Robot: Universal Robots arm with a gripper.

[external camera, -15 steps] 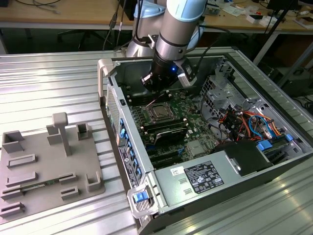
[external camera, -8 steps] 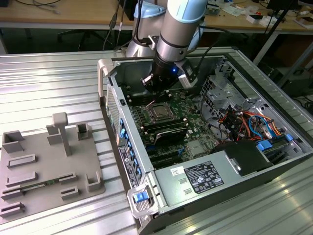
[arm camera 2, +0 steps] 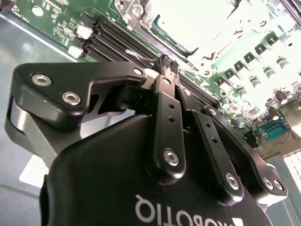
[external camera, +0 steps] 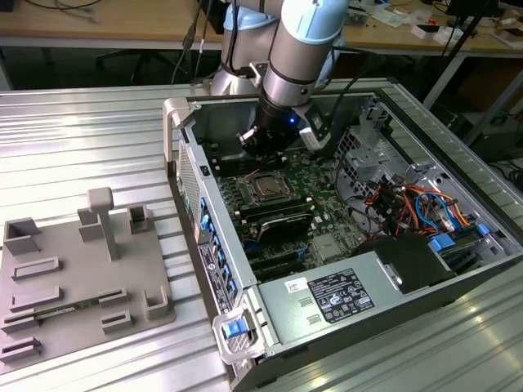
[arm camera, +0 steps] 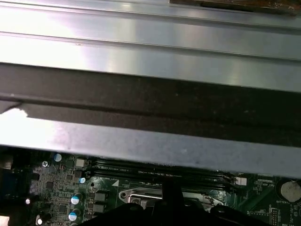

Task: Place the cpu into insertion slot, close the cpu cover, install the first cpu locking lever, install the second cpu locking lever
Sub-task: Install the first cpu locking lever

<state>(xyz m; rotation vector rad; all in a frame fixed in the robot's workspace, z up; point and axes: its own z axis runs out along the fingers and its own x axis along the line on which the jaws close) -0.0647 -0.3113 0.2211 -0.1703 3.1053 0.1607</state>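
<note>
The arm (external camera: 298,49) reached deep into the open computer case (external camera: 208,220), so a sideways drift could have knocked it against the sheet-metal wall. The gripper (arm camera 2: 164,63) hung just above the circuit board (external camera: 327,188), beside the socket (external camera: 282,201). Its black fingers met at the tips, closed; whether anything thin was pinched between them I could not tell. A slip there could have scraped the board or bent a lever.

The table (external camera: 82,131) was ribbed, brushed aluminium. The case was dull grey steel with blue plastic tabs. A grey moulded tray (external camera: 82,278) with posts and slots lay well apart from the case. The board was green and crowded with parts. The cover (external camera: 252,186), a thin silver frame, seemed to lie flat. The chip (external camera: 267,189), small and square, appeared seated in its window.
</note>
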